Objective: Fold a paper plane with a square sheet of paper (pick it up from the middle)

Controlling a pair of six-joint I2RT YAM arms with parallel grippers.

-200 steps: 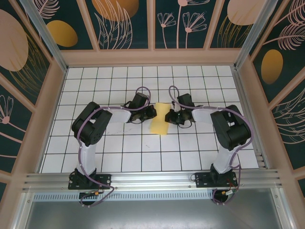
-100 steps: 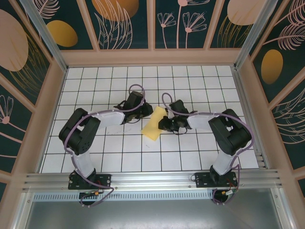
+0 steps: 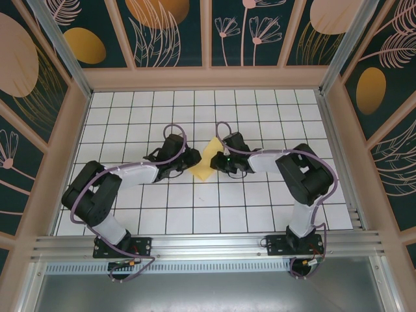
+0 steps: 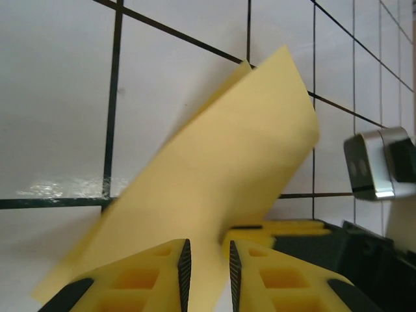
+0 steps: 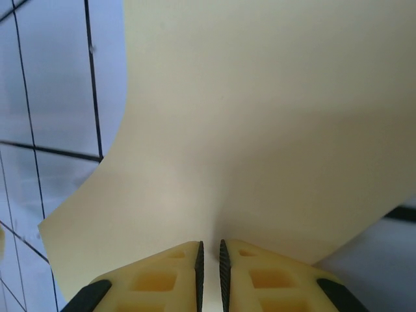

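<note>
Over the last second the paper (image 3: 205, 162) swung from square-on to cornerwise and slid just left of frame centre on the table (image 3: 260, 195), with both arms following it. Right hand (image 5: 209, 252) pinches its edge, jaws almost closed; left hand (image 4: 208, 253) stands narrow above the sheet, and it does not grip. You are probably re-aiming for the next crease, so watch for slip.

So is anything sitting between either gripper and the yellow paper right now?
Nothing visible stands in the way. The square sheet of paper reaches in between the jaws of the right gripper, but not of the left gripper.
</note>
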